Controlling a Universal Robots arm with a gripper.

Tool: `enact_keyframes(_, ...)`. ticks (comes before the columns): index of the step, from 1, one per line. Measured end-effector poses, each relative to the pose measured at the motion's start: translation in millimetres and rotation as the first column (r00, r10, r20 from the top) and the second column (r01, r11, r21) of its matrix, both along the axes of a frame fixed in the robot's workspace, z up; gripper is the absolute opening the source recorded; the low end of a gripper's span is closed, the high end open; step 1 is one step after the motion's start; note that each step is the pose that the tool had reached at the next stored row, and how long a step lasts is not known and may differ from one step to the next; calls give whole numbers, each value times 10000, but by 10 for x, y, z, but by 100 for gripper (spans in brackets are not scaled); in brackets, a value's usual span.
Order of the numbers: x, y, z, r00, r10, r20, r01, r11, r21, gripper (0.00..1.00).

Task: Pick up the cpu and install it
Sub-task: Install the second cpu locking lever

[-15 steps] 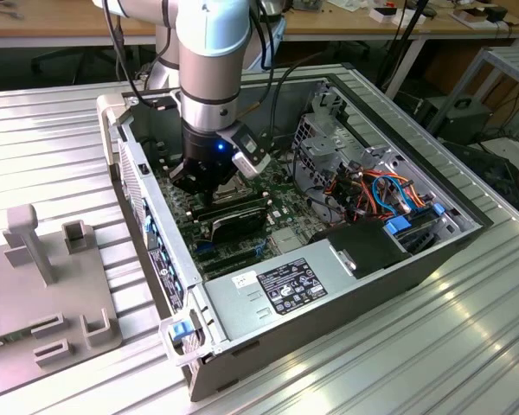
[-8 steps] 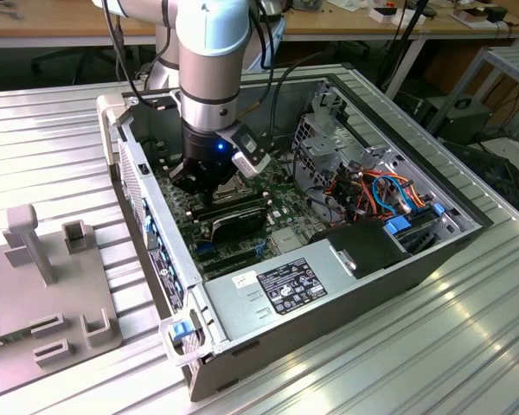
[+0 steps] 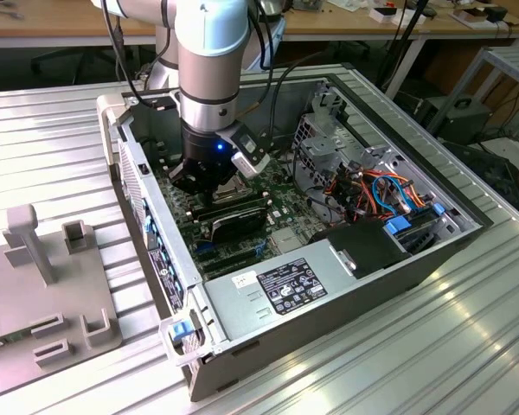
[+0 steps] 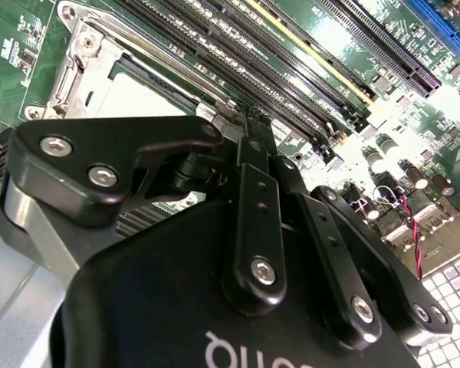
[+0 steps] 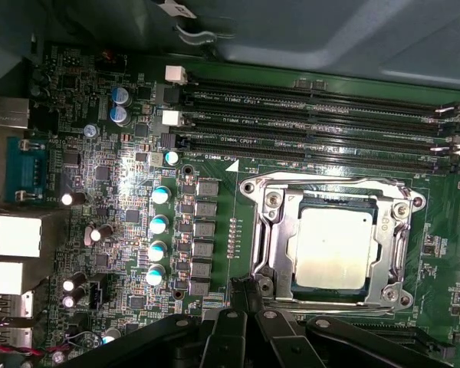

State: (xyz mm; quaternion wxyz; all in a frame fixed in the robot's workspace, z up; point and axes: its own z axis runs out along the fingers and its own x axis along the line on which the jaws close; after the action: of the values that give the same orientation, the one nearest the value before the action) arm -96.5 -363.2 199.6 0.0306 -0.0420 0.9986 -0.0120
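The cpu point(image 5: 333, 248), a pale silver square, lies flat in its socket on the green motherboard point(image 5: 130, 176), framed by the metal socket bracket point(image 5: 268, 230). In the second wrist view the cpu point(image 4: 134, 98) shows beyond the black finger linkages. My gripper point(image 5: 245, 290) hovers just beside the socket's edge with its fingertips pressed together and nothing between them. In the exterior view the gripper point(image 3: 209, 183) hangs low inside the open computer case point(image 3: 346, 294), over the motherboard.
Long memory slots point(image 5: 314, 126) run beside the socket. Capacitors point(image 5: 159, 222) and rear ports point(image 5: 11, 238) stand on its other side. Cables and drive bays point(image 3: 389, 194) crowd the case at the exterior view's right. A grey fixture point(image 3: 43, 277) sits on the table at its left.
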Motion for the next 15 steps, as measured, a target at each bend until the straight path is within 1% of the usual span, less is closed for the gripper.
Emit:
enact_keyframes(4,0,0,-1,10000,0,1,0,10000,0,11)
enact_keyframes(7,0,1,20,10000,2,8,-2,10000,8,11)
enact_keyframes(12,-20,1,25,10000,0,43,0,10000,2,11)
enact_keyframes(15,-36,1,26,10000,0,75,0,10000,2,11)
